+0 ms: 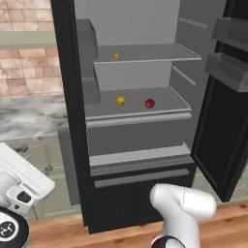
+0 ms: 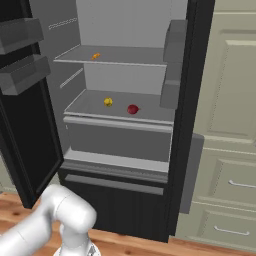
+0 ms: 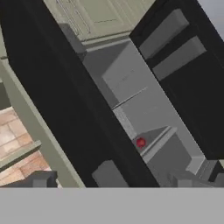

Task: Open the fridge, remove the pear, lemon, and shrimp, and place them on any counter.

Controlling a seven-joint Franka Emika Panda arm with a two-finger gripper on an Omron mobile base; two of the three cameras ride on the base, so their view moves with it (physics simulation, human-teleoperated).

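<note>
The black fridge (image 1: 140, 203) stands with both doors swung open, showing its grey interior. On the upper shelf lies the tiny orange shrimp (image 1: 116, 56) (image 2: 95, 56). One shelf lower, the yellow lemon (image 1: 120, 100) (image 2: 108, 102) sits to the left of the dark-red pear (image 1: 149, 103) (image 2: 132, 109), a short gap between them. In the rolled hand view the pear (image 3: 140, 142) shows as a red dot on its shelf. My gripper (image 3: 112, 179) is open, holds nothing and is well short of the fridge. The marble counter (image 1: 29, 116) runs left of the fridge.
The right door (image 1: 227, 121) and the left door (image 2: 25, 125) jut out toward me, each with grey bins. Tall cream cabinets with drawers (image 2: 230, 150) stand right of the fridge. A brick wall (image 1: 24, 58) backs the counter. Wooden floor (image 1: 227, 223) lies in front.
</note>
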